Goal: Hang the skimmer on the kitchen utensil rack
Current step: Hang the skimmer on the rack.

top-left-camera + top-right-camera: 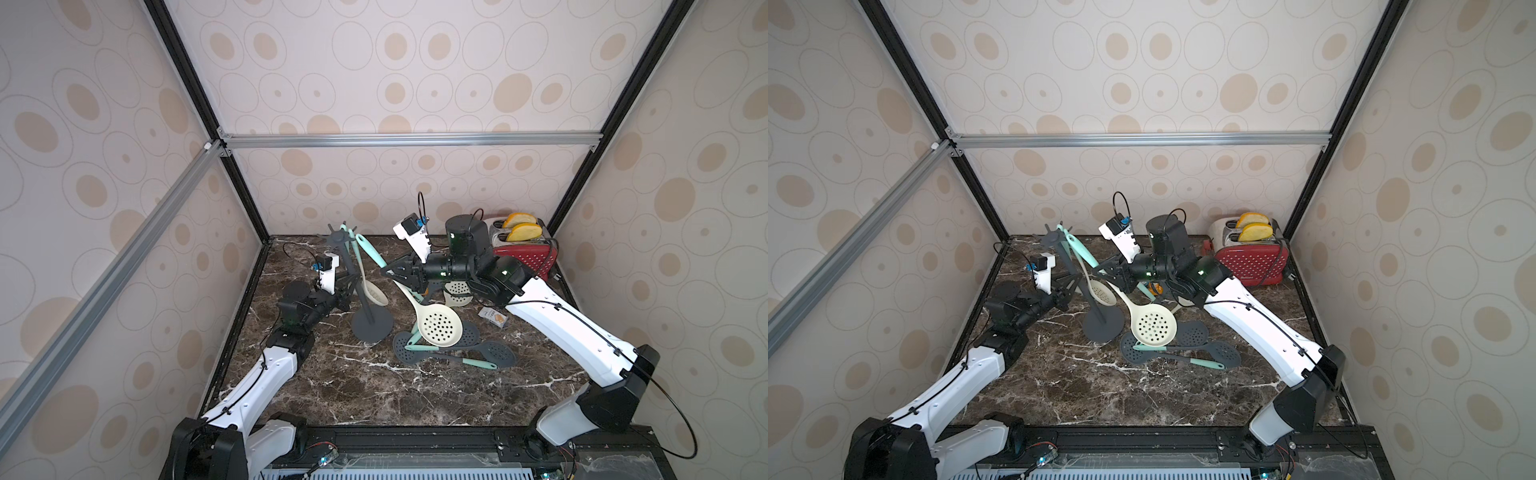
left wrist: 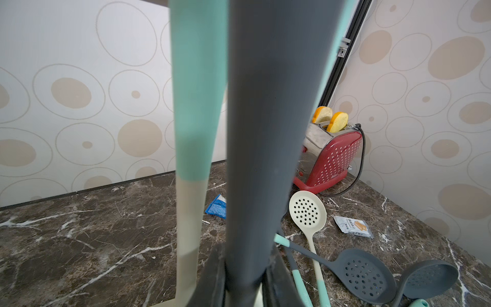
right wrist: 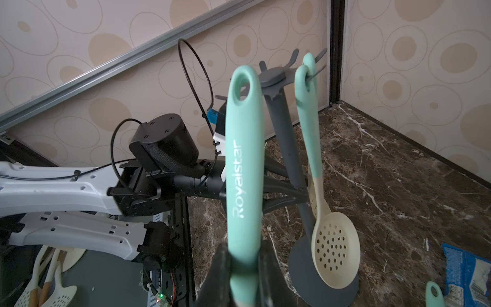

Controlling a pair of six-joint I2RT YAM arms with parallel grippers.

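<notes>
Here the right gripper (image 3: 244,265) is clamped narrow on the lower teal handle of the skimmer (image 3: 244,159). The skimmer's long axis runs up and away from the jaws toward the kitchen utensil rack (image 3: 275,77). Its cream perforated head (image 1: 440,328) trails low on the other side of the jaws, over the middle of the worktop (image 1: 374,395).

The looped handle end (image 3: 245,71) stands about level with the rack's crown and just beside it, on the side facing the right arm. Whether it touches a hook I cannot tell. The hanging turns on this relation, I judge: the loop must pass over a free hook, and the short spokes nearest it look bare.

The left gripper (image 2: 245,261) is closed tight around the pole (image 2: 260,133) lower down and braces the rack, so carrying the loop across falls to the right arm. A second cream skimmer (image 3: 334,255) hangs from a neighbouring hook, close along the pole.

The rack's base (image 1: 374,328) stands left of the worktop's middle. The left arm fills the side toward the left edge, and the near edge lies open. Grey skimmers (image 1: 496,353) lie on the worktop around the held head, and a red toaster (image 1: 525,253) sits in the far right corner.
</notes>
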